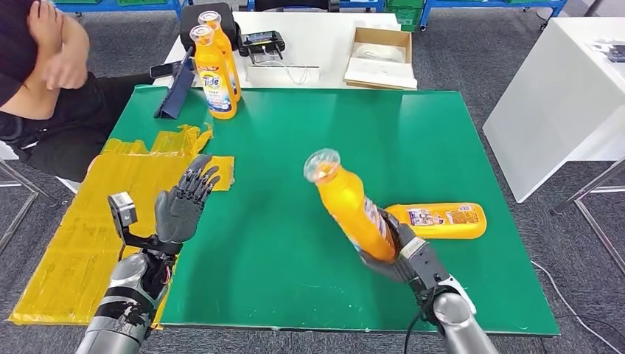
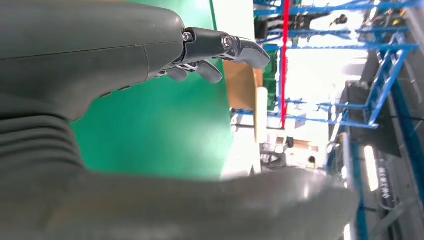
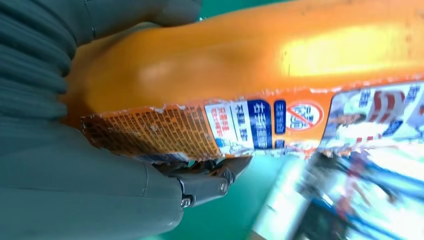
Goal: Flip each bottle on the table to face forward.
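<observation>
- Near the front right of the green table: held bottle gripped around its lower body by the right hand, lifted clear of the surface, tilted, cap end up and leaning toward the left and away from the robot.
- Long axis running diagonally from the hand up to the clear cap; base buried in the fingers.
- Just beside that hand, on its right: lying bottle flat on the table, long axis across the table, label upward. Clearly the right arm's reach, well apart from the left.
- At the far left corner: two upright bottles, close together, the front one showing a blue "Tide" logo.
- Over the table's left edge: left hand empty, fingers spread, holding nothing.
- In the right wrist view: torn-edged label on the held bottle, dense small print, a red prohibition circle, blue blocks of Chinese characters too blurred to read.
- Likely next: handing the held bottle over to the left hand.
</observation>
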Motion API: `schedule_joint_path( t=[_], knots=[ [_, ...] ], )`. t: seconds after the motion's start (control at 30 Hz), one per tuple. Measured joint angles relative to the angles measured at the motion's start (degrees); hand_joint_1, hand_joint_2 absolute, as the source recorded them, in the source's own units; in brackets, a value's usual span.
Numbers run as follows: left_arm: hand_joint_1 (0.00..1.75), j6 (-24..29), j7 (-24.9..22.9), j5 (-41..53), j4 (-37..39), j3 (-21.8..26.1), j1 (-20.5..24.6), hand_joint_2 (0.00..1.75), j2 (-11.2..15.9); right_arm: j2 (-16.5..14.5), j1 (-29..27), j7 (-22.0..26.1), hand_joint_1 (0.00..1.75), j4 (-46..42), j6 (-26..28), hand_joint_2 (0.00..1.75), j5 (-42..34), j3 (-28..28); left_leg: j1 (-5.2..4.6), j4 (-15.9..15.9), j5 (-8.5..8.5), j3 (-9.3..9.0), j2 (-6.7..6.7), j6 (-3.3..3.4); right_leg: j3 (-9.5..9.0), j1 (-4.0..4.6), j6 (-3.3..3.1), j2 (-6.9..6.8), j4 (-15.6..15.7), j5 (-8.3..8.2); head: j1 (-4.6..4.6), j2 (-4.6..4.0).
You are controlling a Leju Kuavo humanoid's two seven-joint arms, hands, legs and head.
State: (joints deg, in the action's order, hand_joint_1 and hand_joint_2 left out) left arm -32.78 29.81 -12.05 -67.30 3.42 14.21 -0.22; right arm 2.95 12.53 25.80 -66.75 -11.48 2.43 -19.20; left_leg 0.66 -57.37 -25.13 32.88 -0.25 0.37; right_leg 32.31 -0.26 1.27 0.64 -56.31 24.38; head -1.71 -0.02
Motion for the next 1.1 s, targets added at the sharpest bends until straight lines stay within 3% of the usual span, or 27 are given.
schedule_joint_path(
  t=[0.17,0.37,0.83,1.1],
  knots=[
    [0.0,1.4,-1.4,-0.4,-2.1,-3.4,-0.1,1.75,-1.1,-6.3,0.1,-0.3,1.75,-4.3,-1.2,1.75,-1.8,1.8,-0.05,0.0,-0.01,0.25,-0.03,0.0,0.22,-0.09,0.01,-0.04,0.0,0.0,-0.01,0.0],
    [0.0,2.2,-1.4,-0.4,-3.4,-6.5,-0.2,1.75,-1.8,-10.4,0.8,-0.7,1.75,-5.7,-1.1,1.75,-2.3,2.0,-0.13,0.0,0.0,0.36,-0.05,0.02,0.33,-0.16,0.04,-0.06,0.0,-0.02,-0.02,0.0],
    [0.0,-0.5,-1.4,-3.6,-4.3,-14.0,0.1,1.75,-3.0,-13.7,5.2,-2.2,1.75,1.4,-0.9,1.75,1.3,-3.3,-0.12,0.0,0.0,0.48,-0.05,0.02,0.44,-0.16,0.05,-0.08,0.0,-0.02,-0.02,0.0],
    [0.0,-0.7,-1.7,-5.2,-4.8,-15.7,0.7,1.75,-3.1,-15.8,6.9,-2.1,1.75,11.9,0.4,1.75,4.7,-9.3,-0.11,0.0,0.0,0.54,-0.05,0.02,0.51,-0.16,0.05,-0.08,0.0,-0.02,-0.02,0.0]
  ],
)
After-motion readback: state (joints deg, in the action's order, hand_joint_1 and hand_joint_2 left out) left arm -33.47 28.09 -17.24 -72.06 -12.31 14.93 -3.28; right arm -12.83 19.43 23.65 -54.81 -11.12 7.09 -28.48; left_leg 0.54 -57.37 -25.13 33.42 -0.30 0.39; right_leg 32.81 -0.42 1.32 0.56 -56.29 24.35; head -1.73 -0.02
